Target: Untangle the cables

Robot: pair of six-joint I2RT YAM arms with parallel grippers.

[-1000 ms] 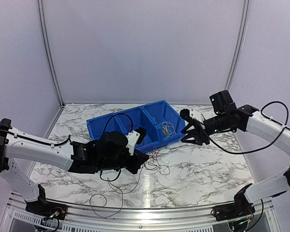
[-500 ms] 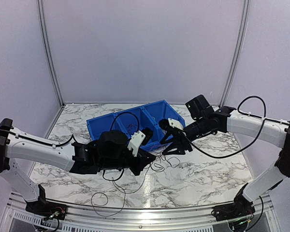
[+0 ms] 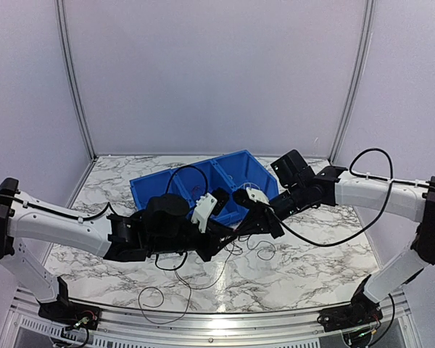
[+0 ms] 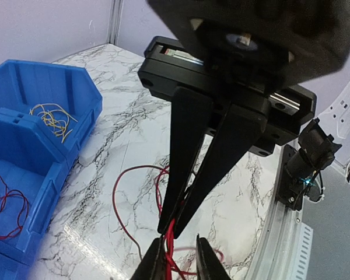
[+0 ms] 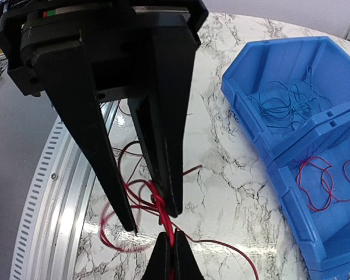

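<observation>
A tangle of red cables (image 3: pixel 248 243) lies on the marble in front of the blue bin (image 3: pixel 154 187). My left gripper (image 4: pixel 176 259) is open, and a red strand (image 4: pixel 172 242) runs up between its fingers, against the left one. My right gripper (image 5: pixel 168 252) meets it tip to tip and is shut on that same red strand (image 5: pixel 163 219), just past a small knot (image 5: pixel 157 201). In the right wrist view the left gripper (image 5: pixel 149 219) shows its fingers apart. Red loops (image 5: pixel 321 181), dark blue wires (image 5: pixel 286 102) and yellow wires (image 4: pixel 49 116) lie in separate bin compartments.
The bin's near wall (image 4: pixel 52 192) stands just behind both grippers. A thin dark loop (image 3: pixel 149 297) lies near the front rail (image 3: pixel 225 319). Thick black arm cables (image 3: pixel 326 232) hang beside the right arm. Enclosure walls close off the back and sides.
The right arm has swung left and down from beside the bin to meet the left gripper over the red tangle. The left gripper has shifted slightly right.
</observation>
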